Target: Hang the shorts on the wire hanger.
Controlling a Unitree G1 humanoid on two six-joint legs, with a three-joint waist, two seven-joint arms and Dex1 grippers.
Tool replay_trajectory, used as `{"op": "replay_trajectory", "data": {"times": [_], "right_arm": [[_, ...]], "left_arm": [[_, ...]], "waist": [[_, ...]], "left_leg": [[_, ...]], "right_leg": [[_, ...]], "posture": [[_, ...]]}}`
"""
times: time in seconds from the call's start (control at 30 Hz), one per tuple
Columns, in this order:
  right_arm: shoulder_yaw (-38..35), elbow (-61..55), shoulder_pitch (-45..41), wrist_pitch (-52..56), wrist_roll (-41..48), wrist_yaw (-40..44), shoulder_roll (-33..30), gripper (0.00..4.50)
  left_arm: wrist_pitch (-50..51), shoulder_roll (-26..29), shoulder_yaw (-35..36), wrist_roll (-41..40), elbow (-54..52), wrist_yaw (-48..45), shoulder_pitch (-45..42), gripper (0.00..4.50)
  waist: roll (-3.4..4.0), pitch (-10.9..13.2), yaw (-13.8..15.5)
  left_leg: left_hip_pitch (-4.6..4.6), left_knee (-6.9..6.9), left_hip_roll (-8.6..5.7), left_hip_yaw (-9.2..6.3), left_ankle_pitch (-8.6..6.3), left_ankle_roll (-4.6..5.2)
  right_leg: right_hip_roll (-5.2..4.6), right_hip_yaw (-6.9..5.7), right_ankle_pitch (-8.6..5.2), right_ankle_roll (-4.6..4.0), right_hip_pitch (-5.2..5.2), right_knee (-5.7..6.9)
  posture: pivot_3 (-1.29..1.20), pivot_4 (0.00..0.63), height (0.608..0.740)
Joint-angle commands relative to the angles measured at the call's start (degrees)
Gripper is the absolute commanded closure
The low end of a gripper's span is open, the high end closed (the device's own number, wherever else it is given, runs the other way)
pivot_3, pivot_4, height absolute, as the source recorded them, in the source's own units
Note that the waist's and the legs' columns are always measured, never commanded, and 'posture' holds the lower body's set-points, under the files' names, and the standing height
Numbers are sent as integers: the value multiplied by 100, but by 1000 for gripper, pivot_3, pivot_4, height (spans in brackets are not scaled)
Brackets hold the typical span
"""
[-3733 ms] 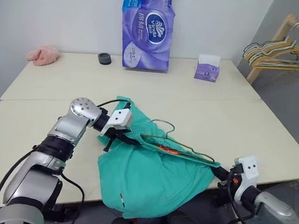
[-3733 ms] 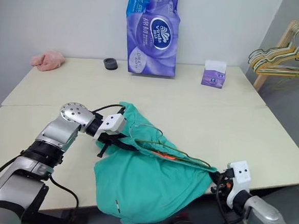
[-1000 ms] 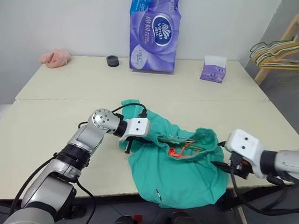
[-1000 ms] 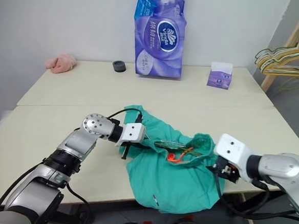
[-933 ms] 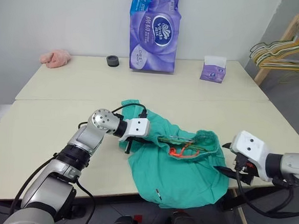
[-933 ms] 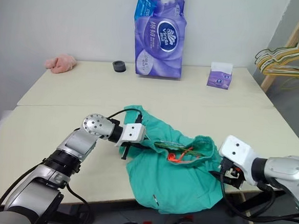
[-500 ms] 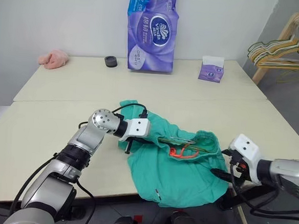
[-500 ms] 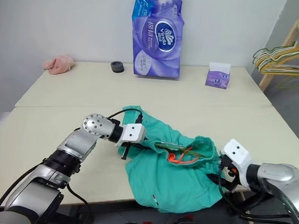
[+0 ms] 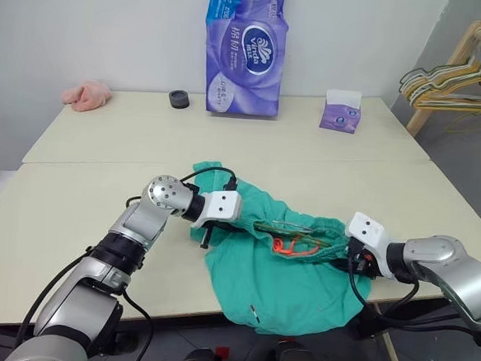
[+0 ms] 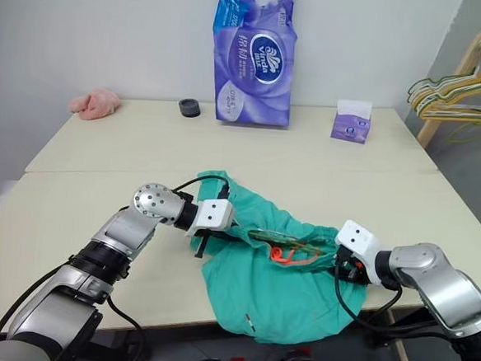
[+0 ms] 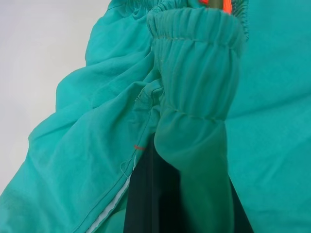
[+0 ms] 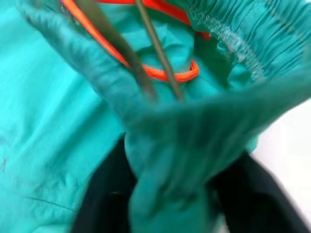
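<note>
The left gripper (image 9: 206, 230) is clamped on the waistband of the shorts (image 9: 288, 271), a gathered fold pinched between its fingers (image 11: 146, 204). The right gripper (image 10: 343, 266) has the opposite side of the waistband bunched between its fingers (image 12: 104, 199), which appear to be closing on the cloth. The shorts lie crumpled at the table's (image 9: 102, 154) front edge, their lower part hanging over it. The wire hanger (image 9: 291, 229) lies inside the open waistband beside an orange drawstring (image 12: 165, 74). If the right hold catches only a loose fold, the waistband may slip and the hanger could slide out, or snag the drawstring.
</note>
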Motion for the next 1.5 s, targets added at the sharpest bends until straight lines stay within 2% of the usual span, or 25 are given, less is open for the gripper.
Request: {"op": "replay_trajectory", "data": {"times": [0.03,0.1,0.13,0.27,0.47,0.67,0.9,1.0,1.23,1.27,1.5], "right_arm": [[-29,-96,-141,-178,-149,93,-7,3763],[-58,-148,-170,-161,-174,68,59,4432],[-64,-169,-178,-180,-214,61,75,4474],[-133,-308,-152,-186,-280,112,55,4500],[-420,-649,26,-150,-179,327,-251,4500],[-688,-854,214,-163,-75,541,-561,4500],[-766,-969,291,-150,-60,608,-627,4500],[-810,-1044,339,-109,-38,602,-627,4500],[-967,-1204,584,-103,-6,690,-770,4500],[-1001,-1228,645,-108,0,708,-809,4500],[-1130,-1356,1029,-174,-8,707,-936,4500]], "left_arm": [[141,-44,280,-273,-187,84,-57,4500],[355,-94,366,-443,-192,74,-71,4500],[545,-144,450,-568,-192,94,-95,4500],[994,-195,594,-796,-200,1,-126,3429],[1105,-94,905,-988,230,-159,-300,1536],[833,281,804,-877,1007,-737,-668,1536],[460,97,707,-661,1614,-771,-909,1536],[183,-20,652,-463,1900,-661,-937,2105],[-352,-183,812,-205,2628,-235,-1167,4302],[-385,-191,850,-198,2746,-161,-1227,4477],[-517,-188,895,-218,2950,-42,-1306,4477]], "waist": [[0,0,0],[0,0,0],[3,-2,-1],[8,-5,9],[11,-7,17],[13,-7,-24],[13,-8,-20],[13,-8,-31],[12,-7,-60],[12,-7,-62],[12,-7,-114]], "left_leg": [[0,0,0,0,0,0],[0,0,0,0,0,0],[0,0,1,-2,0,0],[-2,2,-1,-1,0,0],[-2,2,-1,-1,0,0],[-1,1,-1,-2,0,0],[-2,2,-1,-2,0,0],[-2,2,-1,-2,0,0],[-4,1,-1,-4,0,0],[-5,2,-1,-4,0,0],[-5,1,-1,-4,-1,0]], "right_leg": [[0,0,0,0,0,0],[0,0,0,0,0,0],[0,-1,0,0,0,0],[-2,-2,0,0,0,0],[-2,-2,0,0,0,0],[-1,-4,0,0,-1,0],[-2,-4,0,0,-1,-1],[-2,-3,0,0,-1,-1],[-2,-5,0,0,-2,-1],[-2,-5,0,0,-2,-1],[-2,-5,-1,2,-2,-1]], "posture": [[-215,51,740],[-218,51,740],[-218,51,740],[-223,52,740],[-231,54,740],[-234,54,740],[-246,53,740],[-249,54,740],[-255,57,740],[-255,57,740],[-252,59,740]]}}
